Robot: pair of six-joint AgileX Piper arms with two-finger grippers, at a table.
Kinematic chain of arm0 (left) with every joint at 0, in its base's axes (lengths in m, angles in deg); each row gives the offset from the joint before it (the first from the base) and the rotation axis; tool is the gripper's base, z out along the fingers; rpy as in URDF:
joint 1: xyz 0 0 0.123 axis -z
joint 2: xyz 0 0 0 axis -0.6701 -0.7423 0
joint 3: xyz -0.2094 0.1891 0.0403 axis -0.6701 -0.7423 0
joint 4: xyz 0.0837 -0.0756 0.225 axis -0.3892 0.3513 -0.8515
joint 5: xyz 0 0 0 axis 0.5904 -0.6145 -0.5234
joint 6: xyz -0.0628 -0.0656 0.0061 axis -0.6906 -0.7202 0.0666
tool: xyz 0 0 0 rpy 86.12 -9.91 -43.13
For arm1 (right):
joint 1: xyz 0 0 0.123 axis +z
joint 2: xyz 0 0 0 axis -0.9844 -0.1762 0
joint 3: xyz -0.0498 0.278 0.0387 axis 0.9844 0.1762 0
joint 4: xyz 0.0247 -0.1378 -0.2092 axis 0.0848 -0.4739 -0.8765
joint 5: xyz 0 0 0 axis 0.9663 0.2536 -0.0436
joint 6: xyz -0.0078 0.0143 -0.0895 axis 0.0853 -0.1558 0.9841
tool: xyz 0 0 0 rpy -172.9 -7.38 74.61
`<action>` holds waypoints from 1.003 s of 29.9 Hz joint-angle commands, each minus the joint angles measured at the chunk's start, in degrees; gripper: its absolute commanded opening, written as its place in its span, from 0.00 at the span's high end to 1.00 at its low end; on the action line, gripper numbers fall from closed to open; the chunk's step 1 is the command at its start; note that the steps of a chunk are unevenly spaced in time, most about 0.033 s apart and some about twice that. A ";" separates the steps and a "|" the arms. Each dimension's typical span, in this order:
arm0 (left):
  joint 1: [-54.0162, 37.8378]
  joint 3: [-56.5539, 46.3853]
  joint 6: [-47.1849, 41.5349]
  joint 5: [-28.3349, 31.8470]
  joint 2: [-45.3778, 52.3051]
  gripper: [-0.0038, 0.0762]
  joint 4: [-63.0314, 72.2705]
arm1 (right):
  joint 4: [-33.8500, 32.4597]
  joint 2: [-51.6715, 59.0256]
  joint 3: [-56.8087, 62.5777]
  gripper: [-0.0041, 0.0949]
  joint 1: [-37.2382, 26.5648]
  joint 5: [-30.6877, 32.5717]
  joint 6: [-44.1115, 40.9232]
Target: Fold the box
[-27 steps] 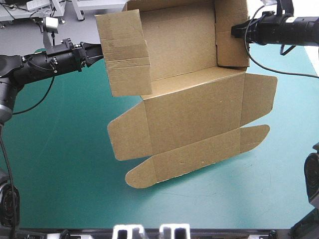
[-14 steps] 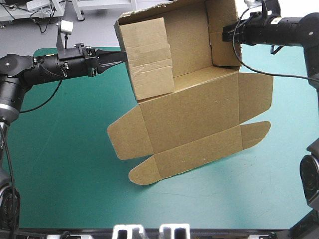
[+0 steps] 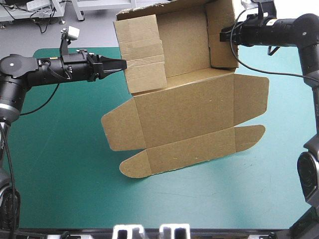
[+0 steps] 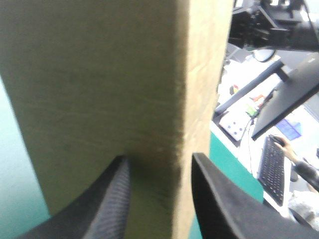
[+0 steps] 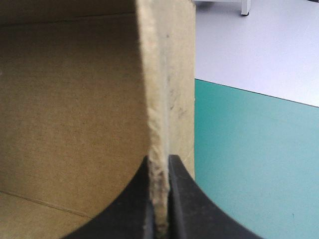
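The box [image 3: 184, 109] sits upper centre of the frame, its tray walls raised at the far side, its lid and flaps hanging above the desk [image 3: 60, 164]. Your right gripper [image 3: 225, 36] has its fingers [image 5: 132, 204] pinched on the right wall's edge. Your left gripper [image 3: 119, 64] straddles the left wall [image 3: 142, 52], fingers [image 4: 107, 204] apart, not clamped. Press that wall square along its crease while the right gripper steadies, and don't let the tray twist. The tray holds nothing.
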 commanded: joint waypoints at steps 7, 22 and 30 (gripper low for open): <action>0.58 1.69 -4.08 9.06 2.21 0.59 -3.07 | 1.29 2.63 -1.63 0.97 3.77 -5.65 -2.40; 6.78 1.69 -9.17 25.57 2.10 0.75 -17.20 | 0.99 2.63 -1.63 0.97 7.48 -3.47 -4.42; 7.80 1.69 -11.27 25.20 2.21 0.97 -17.28 | -4.42 2.63 -1.63 0.96 8.59 1.23 -5.60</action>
